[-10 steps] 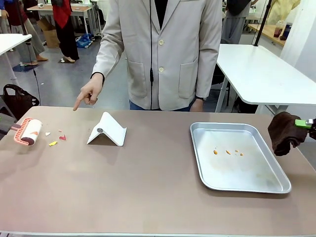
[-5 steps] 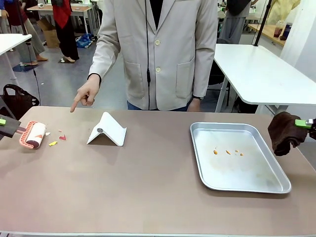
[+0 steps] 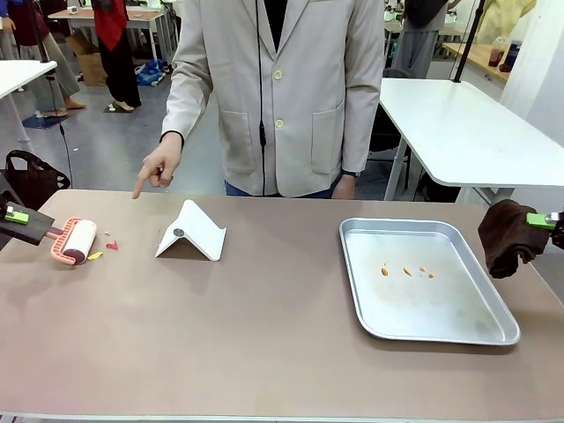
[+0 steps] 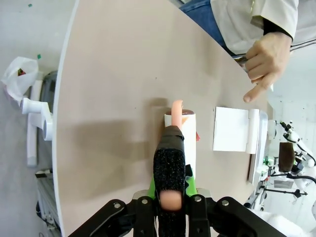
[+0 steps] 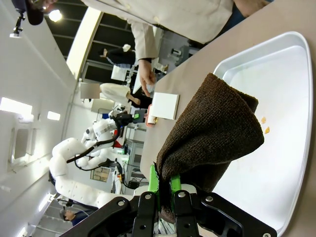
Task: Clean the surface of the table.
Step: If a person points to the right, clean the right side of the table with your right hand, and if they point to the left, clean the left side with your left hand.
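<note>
Cleaning of the brownish desk looks barely under way. The left tool is clenched on the black handle of a lint roller, whose drum rests on the desk top at the far left. Just to the right of the drum lie a red scrap and a yellow scrap, not yet picked up. A person's hand points down at that patch from beyond the far edge.

At the right, the right tool hangs past the desk's right edge, grasping a dark brown cloth. No part of the desk appears wiped by it yet. Small orange crumbs sit in the silver tray. The left wrist view shows the tool tight on the foam grip, with the roller laid on the desk.

By this reckoning, nearly all the work is left: the scraps first, then a wipe.

The roller works close to the desk's left edge and rounded far corner, with little margin on that side. A white folded stand blocks a long rightward stroke along the far side. The near half of the desk is bare from left to tray, giving wide room. The tray takes up most of the right side.
</note>
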`<act>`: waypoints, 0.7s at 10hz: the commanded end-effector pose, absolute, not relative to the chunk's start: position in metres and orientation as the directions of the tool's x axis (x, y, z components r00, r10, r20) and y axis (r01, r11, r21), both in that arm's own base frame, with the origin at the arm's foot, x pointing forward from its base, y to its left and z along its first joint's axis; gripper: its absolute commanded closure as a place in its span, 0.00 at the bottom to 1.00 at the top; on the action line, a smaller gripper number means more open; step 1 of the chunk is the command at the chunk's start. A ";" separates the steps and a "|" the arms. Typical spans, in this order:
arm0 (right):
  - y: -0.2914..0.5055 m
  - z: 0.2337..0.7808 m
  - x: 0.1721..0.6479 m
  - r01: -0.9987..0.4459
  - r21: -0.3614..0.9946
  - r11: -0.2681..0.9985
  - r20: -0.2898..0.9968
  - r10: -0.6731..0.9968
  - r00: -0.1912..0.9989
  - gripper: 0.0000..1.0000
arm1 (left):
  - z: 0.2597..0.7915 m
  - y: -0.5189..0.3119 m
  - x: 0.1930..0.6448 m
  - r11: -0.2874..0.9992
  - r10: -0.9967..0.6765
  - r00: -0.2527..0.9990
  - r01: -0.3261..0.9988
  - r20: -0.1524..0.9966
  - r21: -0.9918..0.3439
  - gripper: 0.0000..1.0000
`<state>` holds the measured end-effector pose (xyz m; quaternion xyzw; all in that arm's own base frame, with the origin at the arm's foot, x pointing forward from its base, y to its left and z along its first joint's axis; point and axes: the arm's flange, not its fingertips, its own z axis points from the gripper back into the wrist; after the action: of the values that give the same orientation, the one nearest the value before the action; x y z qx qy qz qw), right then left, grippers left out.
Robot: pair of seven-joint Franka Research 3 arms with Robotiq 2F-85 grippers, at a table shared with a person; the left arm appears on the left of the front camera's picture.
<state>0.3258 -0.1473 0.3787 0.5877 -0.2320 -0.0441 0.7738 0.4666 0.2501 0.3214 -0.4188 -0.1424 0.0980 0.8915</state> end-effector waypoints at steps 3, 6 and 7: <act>-0.146 0.384 0.325 -0.205 0.931 0.303 0.306 -0.341 0.889 0.92 | 0.296 0.195 0.465 0.686 0.240 0.959 -0.057 0.152 -0.726 0.78; -0.146 0.384 0.325 -0.205 0.931 0.303 0.306 -0.341 0.889 0.92 | 0.287 0.162 0.456 0.708 0.160 0.976 -0.010 0.147 -0.706 0.78; -0.146 0.384 0.325 -0.205 0.931 0.303 0.306 -0.341 0.889 0.92 | 0.286 0.154 0.455 0.705 0.140 0.980 0.005 0.145 -0.710 0.78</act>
<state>0.3259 -0.1473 0.3787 0.5877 -0.2320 -0.0440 0.7739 0.4768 0.1665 0.3205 -0.4169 -0.1253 0.0586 0.8984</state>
